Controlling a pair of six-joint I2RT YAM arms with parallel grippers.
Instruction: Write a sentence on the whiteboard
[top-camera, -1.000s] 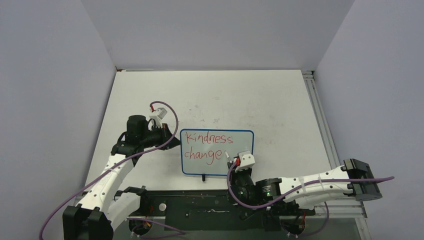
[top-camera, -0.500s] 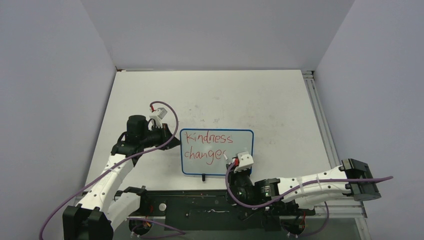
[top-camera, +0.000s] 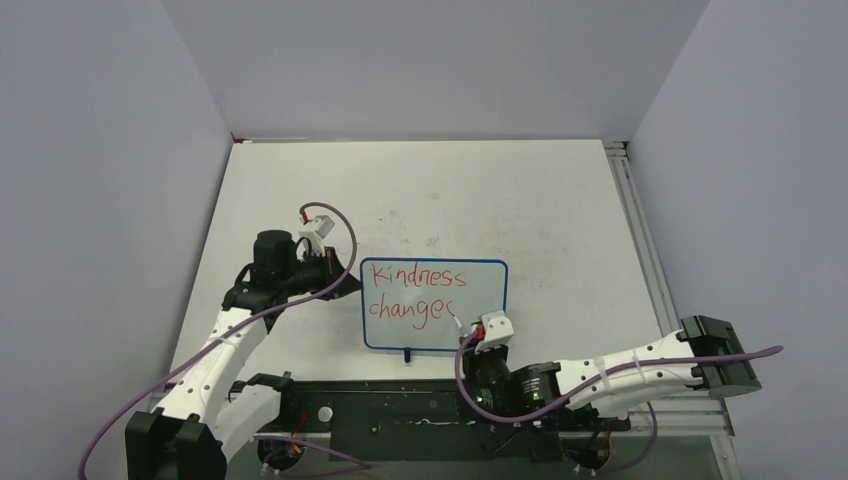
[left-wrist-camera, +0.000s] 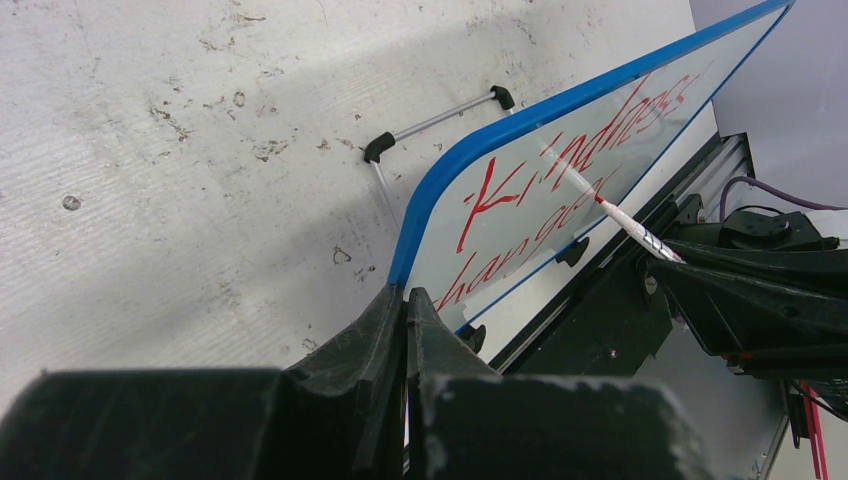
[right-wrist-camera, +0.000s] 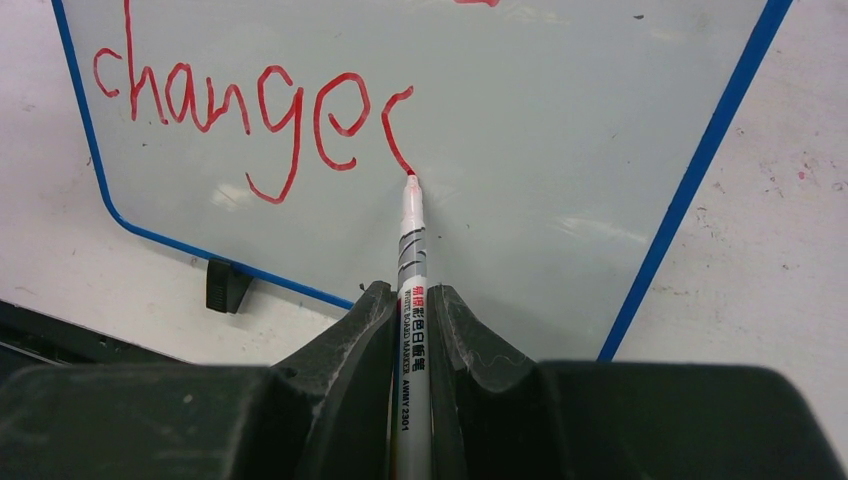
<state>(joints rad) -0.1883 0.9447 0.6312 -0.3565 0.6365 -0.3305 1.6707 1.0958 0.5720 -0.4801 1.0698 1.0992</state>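
The whiteboard (top-camera: 482, 292), white with a thin blue frame, stands in the middle of the table with "Kindness" and "change" plus a curved stroke written in red. My left gripper (top-camera: 349, 279) is shut on its left edge; in the left wrist view the blue frame (left-wrist-camera: 470, 165) runs into the shut jaws of that gripper (left-wrist-camera: 406, 292). My right gripper (right-wrist-camera: 410, 290) is shut on a white marker (right-wrist-camera: 412, 250). Its red tip touches the whiteboard (right-wrist-camera: 570, 120) at the lower end of the curved stroke. From above, the right gripper (top-camera: 468, 335) sits at the board's lower right.
A black clip (right-wrist-camera: 226, 285) juts from the board's lower edge, also visible from above as a clip (top-camera: 407, 353). A thin metal stand bar (left-wrist-camera: 435, 118) lies behind the board. An aluminium rail (top-camera: 640, 230) lines the table's right side. Grey walls enclose the table.
The marker has drawn a new curved stroke after "change". My right gripper has shifted slightly down toward the near edge. The left arm and the board have not moved.
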